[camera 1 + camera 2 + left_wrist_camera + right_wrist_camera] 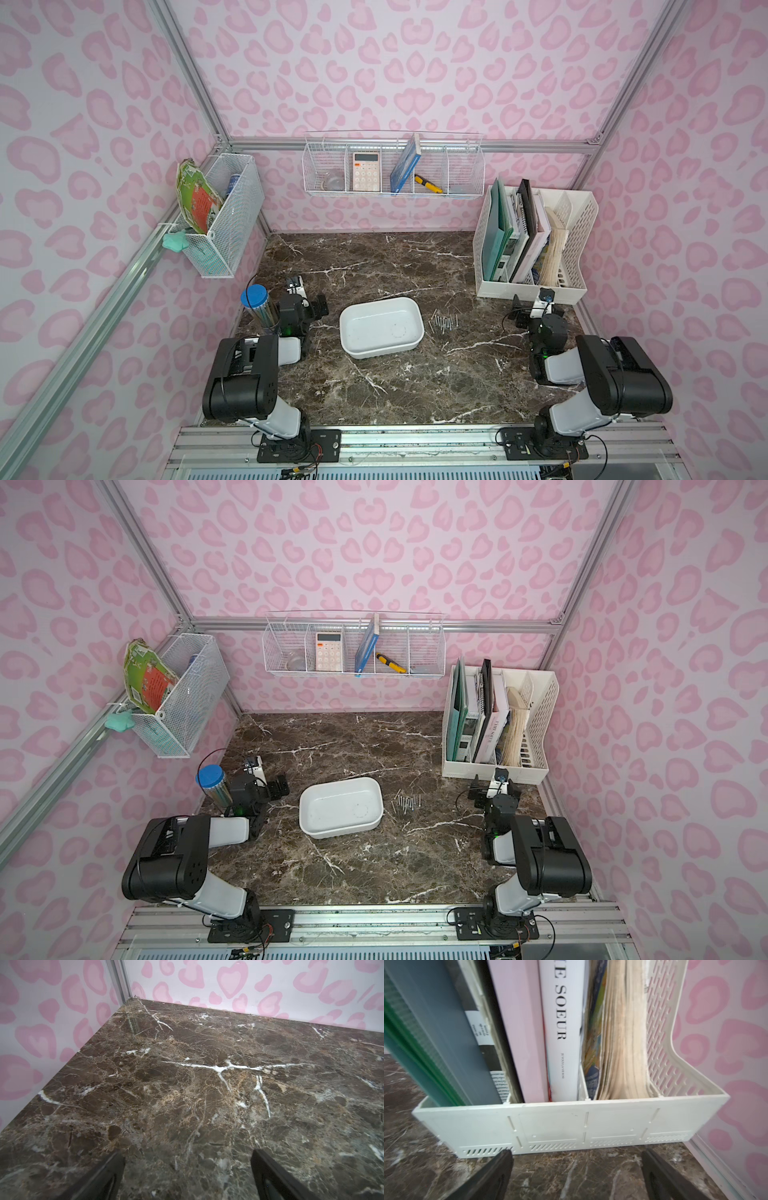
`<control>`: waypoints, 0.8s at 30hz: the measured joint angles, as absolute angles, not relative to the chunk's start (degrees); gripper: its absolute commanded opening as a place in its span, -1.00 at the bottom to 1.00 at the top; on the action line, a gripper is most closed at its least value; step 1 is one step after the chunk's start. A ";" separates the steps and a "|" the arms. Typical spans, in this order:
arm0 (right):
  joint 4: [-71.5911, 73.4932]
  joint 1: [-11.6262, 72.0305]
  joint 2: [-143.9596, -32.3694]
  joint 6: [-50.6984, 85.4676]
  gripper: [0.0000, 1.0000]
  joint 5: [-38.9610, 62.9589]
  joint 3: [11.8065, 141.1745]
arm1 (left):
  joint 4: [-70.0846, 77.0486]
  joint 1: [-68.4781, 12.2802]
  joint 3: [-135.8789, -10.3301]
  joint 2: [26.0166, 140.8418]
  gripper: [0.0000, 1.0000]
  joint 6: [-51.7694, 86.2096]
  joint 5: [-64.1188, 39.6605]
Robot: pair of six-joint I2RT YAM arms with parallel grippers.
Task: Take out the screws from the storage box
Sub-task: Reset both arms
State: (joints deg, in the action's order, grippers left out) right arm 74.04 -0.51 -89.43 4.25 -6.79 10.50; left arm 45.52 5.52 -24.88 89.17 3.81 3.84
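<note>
Beside the box (374, 328), on its right in both top views, screws (444, 323) lie bunched on the counter (415, 395), shafts front to back, nearer the right arm. Left wrist: left hand (187, 1159) spread over bare counter. Right wrist: right hand (576, 1159) spread, facing the rack (571, 1126).

The table (415, 395) looks like dark brown marble with white veins, smooth and faintly glossy. The storage box (376, 352) is smooth white plastic with a dull sheen, and the screws (444, 323) just right of it are bare silver-grey metal. At the far right, the file rack (582, 232) is cream-white perforated plastic and holds yellowed paper (555, 245). The far basket (324, 166) is white coated wire, and the rail (536, 146) behind it is matt grey metal.
</note>
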 measured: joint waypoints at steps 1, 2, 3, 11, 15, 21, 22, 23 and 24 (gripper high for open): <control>75.22 -0.38 -89.47 4.21 0.98 -6.33 10.50 | 45.52 5.58 -24.93 89.19 0.99 3.95 3.79; 75.90 -0.38 -89.47 4.19 0.98 -5.82 10.50 | 45.52 5.58 -24.93 89.19 0.98 3.95 3.77; 76.51 -0.43 -89.58 4.10 0.99 -5.78 10.50 | 45.52 5.58 -24.93 89.19 0.98 3.95 3.77; 78.11 -0.45 -89.71 3.79 0.99 -5.02 10.50 | 45.50 5.63 -24.93 89.19 0.99 3.97 3.70; 78.46 -0.45 -89.71 3.33 1.00 -4.75 10.50 | 45.50 5.65 -24.93 89.19 0.99 3.97 3.73; 78.26 -0.03 -89.69 2.87 0.99 -4.75 10.79 | 45.50 5.67 -24.93 89.19 0.99 3.97 3.70; 78.24 0.10 -89.69 2.76 1.00 -4.73 10.90 | 45.50 5.67 -24.93 89.19 0.98 3.97 3.70; 78.26 0.25 -89.69 2.74 1.00 -4.73 10.94 | 45.50 5.67 -24.93 89.19 0.98 3.97 3.70; 78.24 0.27 -89.71 2.66 1.00 -4.71 10.94 | 45.50 5.67 -24.93 89.19 0.98 3.97 3.70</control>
